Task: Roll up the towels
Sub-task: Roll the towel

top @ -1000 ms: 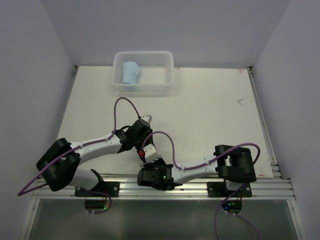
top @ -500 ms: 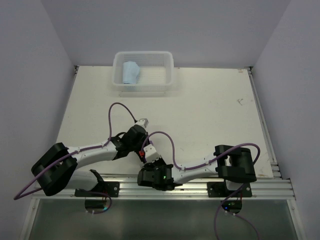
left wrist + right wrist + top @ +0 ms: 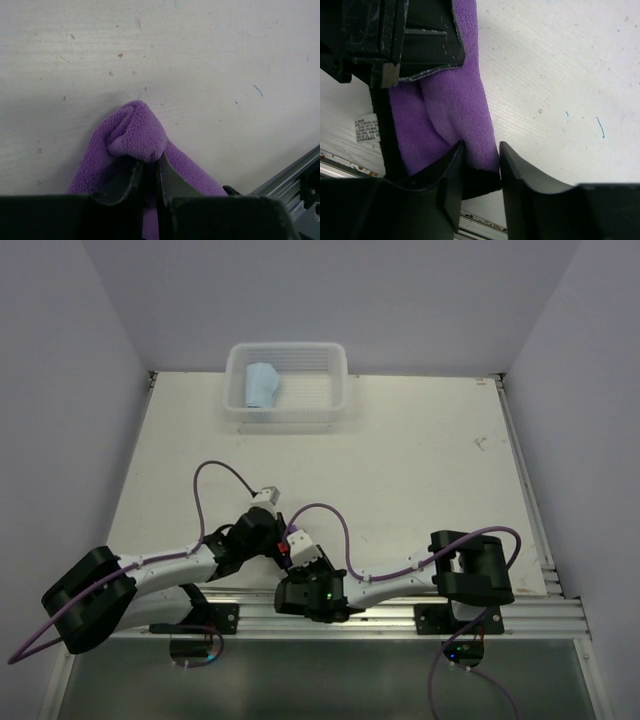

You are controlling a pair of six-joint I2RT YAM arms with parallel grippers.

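Left claw [image 3: 148,166] clamps a fold of the purple towel [image 3: 136,131]; right claw [image 3: 481,156] straddles its edge, grip unclear.

Left arm [image 3: 165,563] has swung back toward the near-left corner, elbow lower and farther out, cable loop [image 3: 215,470] shifted left; left gripper [image 3: 148,172] has pinched shut on the purple towel [image 3: 136,131]
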